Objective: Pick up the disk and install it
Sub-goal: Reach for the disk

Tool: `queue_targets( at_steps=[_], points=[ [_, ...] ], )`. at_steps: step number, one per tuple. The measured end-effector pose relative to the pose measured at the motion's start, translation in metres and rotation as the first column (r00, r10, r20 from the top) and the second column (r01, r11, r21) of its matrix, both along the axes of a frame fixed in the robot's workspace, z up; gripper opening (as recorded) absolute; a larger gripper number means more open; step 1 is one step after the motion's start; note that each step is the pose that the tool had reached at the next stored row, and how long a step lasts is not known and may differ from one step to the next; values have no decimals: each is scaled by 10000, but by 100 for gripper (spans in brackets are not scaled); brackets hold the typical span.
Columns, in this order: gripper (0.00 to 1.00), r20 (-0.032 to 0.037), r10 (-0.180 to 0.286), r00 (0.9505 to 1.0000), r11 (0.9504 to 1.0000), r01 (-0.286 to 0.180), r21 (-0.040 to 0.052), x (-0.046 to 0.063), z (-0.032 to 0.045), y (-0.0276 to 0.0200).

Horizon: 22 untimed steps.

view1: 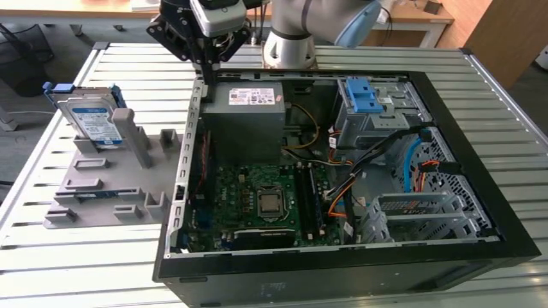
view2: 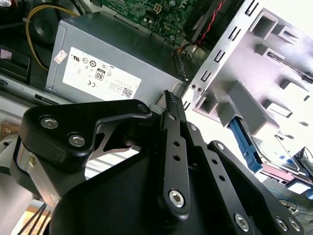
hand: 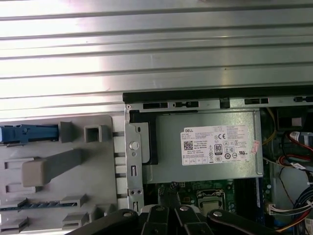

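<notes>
disk (view1: 90, 119) upright in rack (view1: 102, 189) — pincer (view1: 208, 80) (closed) apart

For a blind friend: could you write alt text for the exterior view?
The gripper hangs empty over the rim of an open computer case, beside its power supply. At the exterior view's left the disk stands in a grey holder on the slatted table.

Open computer case (view1: 342, 269) on slatted table (view1: 496, 77); grey holder (view1: 99, 192) beside it.
</notes>
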<state>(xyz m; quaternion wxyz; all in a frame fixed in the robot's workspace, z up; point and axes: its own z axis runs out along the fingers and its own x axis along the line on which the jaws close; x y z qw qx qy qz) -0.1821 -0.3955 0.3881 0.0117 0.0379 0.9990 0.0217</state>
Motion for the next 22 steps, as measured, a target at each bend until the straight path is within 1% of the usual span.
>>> queue_targets(
  at_steps=[13, 18, 22],
  points=[
    [11, -9, 0, 10000, 10000, 0, 2, -64, -10, 16],
    [11, -14, 0, 10000, 10000, 0, -1, -107, -14, 32],
    [11, -21, 0, 10000, 10000, 0, 1, -130, -19, 55]
  ],
)
